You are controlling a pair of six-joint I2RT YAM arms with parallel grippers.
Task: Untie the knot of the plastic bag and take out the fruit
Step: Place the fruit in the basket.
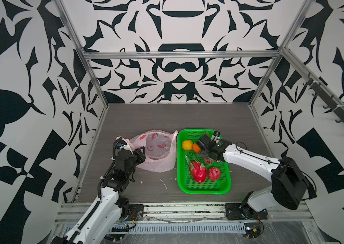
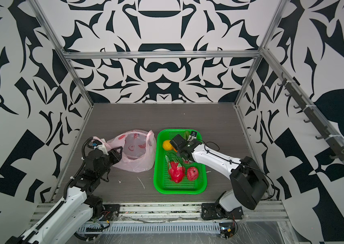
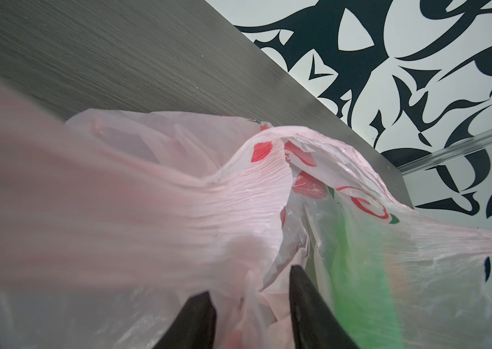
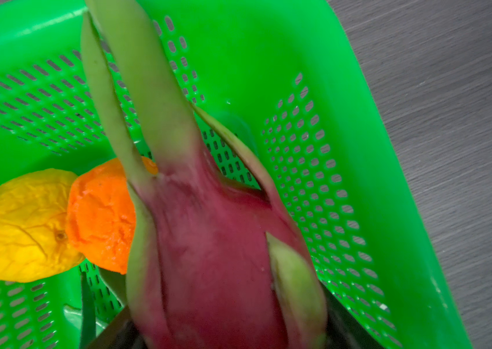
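the left fingers (image 3: 199,320) are spread, and a loose fold of the plastic bag (image 3: 148,211) hangs in the gap between them. the rest of the bag lies just beyond their tips, slumped on the counter (image 1: 145,120) with its mouth gaping upward. the right fingers (image 4: 344,326) are clamped wide on either side of a dragon fruit (image 4: 214,256), whose green-tipped scales point away past the fingertips. beneath them is the green perforated basket (image 1: 204,191). in it, just off to one side of the right fingers, the yellow round fruit (image 4: 18,226) and the orange round fruit (image 4: 99,217) touch each other. farther out in the basket, a second dragon fruit (image 1: 197,172) and a red round fruit (image 1: 214,173) lie side by side.
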